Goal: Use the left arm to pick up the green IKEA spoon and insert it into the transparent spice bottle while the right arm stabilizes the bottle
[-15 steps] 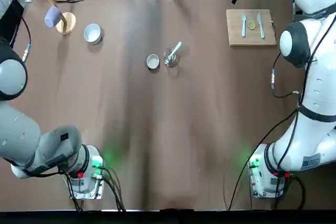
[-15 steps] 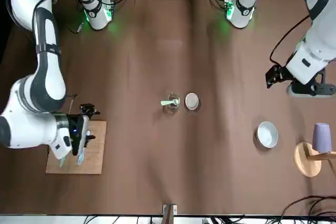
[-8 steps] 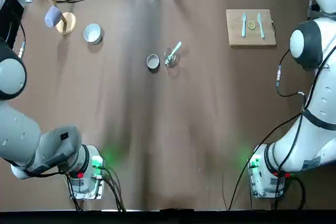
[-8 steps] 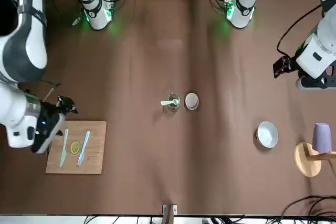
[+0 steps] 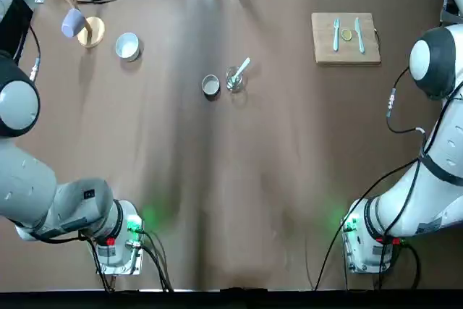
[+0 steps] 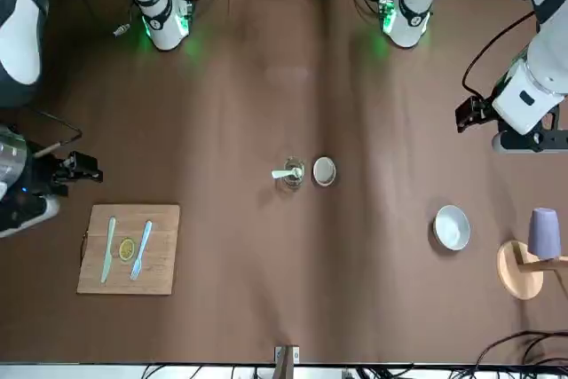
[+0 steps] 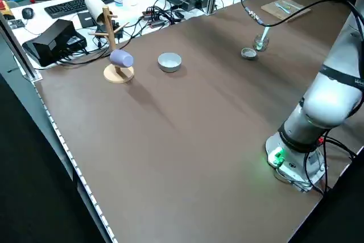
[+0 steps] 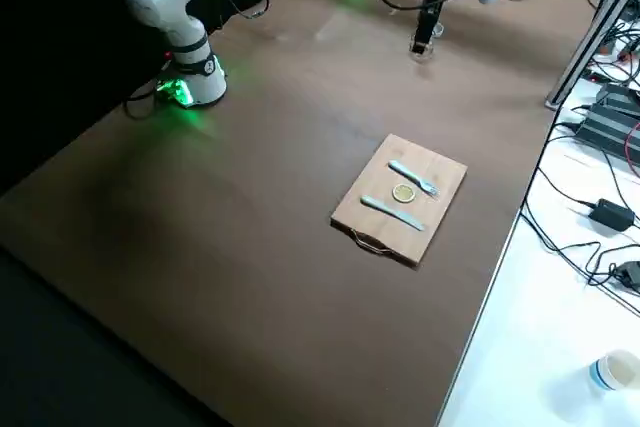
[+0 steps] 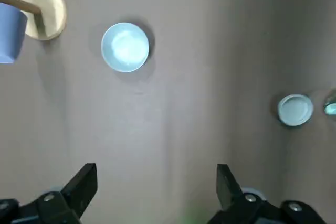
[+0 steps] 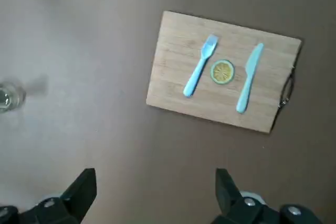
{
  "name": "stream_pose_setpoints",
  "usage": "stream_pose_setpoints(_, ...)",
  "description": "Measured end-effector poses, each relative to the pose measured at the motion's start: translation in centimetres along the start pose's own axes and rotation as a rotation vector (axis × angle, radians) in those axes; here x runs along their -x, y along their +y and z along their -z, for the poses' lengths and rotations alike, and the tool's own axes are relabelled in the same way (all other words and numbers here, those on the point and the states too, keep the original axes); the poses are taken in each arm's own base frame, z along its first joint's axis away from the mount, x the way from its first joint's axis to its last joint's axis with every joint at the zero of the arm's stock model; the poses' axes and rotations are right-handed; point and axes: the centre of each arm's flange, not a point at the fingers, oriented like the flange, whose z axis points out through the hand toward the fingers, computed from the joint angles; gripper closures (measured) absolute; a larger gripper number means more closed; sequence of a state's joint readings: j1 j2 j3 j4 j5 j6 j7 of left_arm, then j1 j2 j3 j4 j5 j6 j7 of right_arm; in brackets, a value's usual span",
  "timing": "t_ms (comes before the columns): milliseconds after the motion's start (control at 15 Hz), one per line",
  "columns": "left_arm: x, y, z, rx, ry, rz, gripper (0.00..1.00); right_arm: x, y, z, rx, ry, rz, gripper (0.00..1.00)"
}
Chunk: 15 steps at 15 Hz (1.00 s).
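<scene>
The green spoon (image 5: 241,69) was seen leaning in the glass jar (image 5: 234,79) on the brown table (image 5: 181,200), cables (image 7: 156,12) strewn beyond; well apart, the left (image 9: 157,179) and right (image 10: 156,182) grippers were spread wide, nothing held.

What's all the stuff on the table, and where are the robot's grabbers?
spoon: one, pale green, standing in the jar
jar: one, clear, mid-table
cup: one, grey, beside the jar
bowl: one, white, near the stand
stand: one, wooden, holding a purple cup
board: one, wooden, under blue fork, blue knife, lemon slice
grippers: two, black, open; left bowl's side, right board's side
</scene>
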<state>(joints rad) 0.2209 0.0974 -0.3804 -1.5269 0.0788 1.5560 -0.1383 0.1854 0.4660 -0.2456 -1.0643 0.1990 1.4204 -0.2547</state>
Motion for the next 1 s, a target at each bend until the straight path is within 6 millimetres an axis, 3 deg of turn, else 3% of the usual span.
stream_pose_setpoints(133, -0.2, -0.7, 0.4, 0.041, 0.029, 0.030, 0.00, 0.6, 0.6, 0.9, 0.016, 0.008, -0.070, 0.00)
stream_pose_setpoints(267, 0.9, -1.6, 1.5, 0.056, 0.098, 0.056, 0.00, 1.9, 3.1, 2.2, 0.016, 0.019, -0.178, 0.00)
stream_pose_setpoints(400, 1.6, -1.6, 2.1, 0.054, 0.115, 0.058, 0.00, 3.2, 3.8, 3.1, 0.024, 0.013, -0.214, 0.00)
stream_pose_setpoints(667, 1.6, -1.6, 2.3, 0.056, 0.130, 0.058, 0.00, 5.0, 0.8, 3.1, 0.054, 0.017, -0.302, 0.00)
stream_pose_setpoints(1000, 1.5, -1.9, 2.1, 0.056, 0.130, 0.062, 0.00, 8.2, 0.8, 1.7, 0.073, 0.054, -0.332, 0.00)
